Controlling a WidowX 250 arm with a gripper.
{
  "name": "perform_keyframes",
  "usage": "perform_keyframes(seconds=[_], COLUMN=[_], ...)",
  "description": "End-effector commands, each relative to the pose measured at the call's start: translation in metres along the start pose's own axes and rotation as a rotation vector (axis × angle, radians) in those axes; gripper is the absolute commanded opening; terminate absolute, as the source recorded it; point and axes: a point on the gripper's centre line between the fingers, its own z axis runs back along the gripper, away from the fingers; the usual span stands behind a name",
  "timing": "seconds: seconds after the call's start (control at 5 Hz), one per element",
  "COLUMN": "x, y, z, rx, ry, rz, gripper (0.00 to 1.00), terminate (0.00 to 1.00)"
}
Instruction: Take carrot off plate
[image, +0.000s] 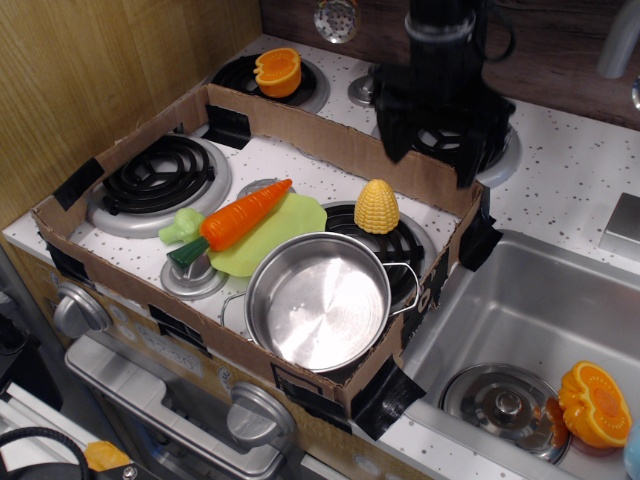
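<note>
carrot (243, 213) lying on plate (283, 228) (stem end overhanging) | pincer (436, 120) well apart above; blurred, spread or pressed unclear

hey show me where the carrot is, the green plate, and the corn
carrot (243, 213): observation.image view, on the middle of its orange body.
plate (297, 213): observation.image view, on the bare lime-green part right of the carrot.
corn (377, 206): observation.image view, on the middle of the yellow cob.

Open air above carrot (243, 215); corn (377, 206) and pot (318, 299) crowd its right; cardboard wall (330, 140) between my tool (437, 150) and it.
</note>
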Motion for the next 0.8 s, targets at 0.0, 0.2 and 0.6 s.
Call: perform_keyframes(seconds=[0.0, 0.2, 0.6], x=[0.002, -0.010, -0.048], y=[0.013, 0.026, 0.079], z=[0.044, 0.053, 0.040], rx=[0.107, 0.152, 0.173], ry=[-0.104, -0.109, -0.127], rz=[0.024, 0.094, 0.087], gripper=[1.00, 1.00, 1.00], terminate=[0.00, 0.00, 0.00])
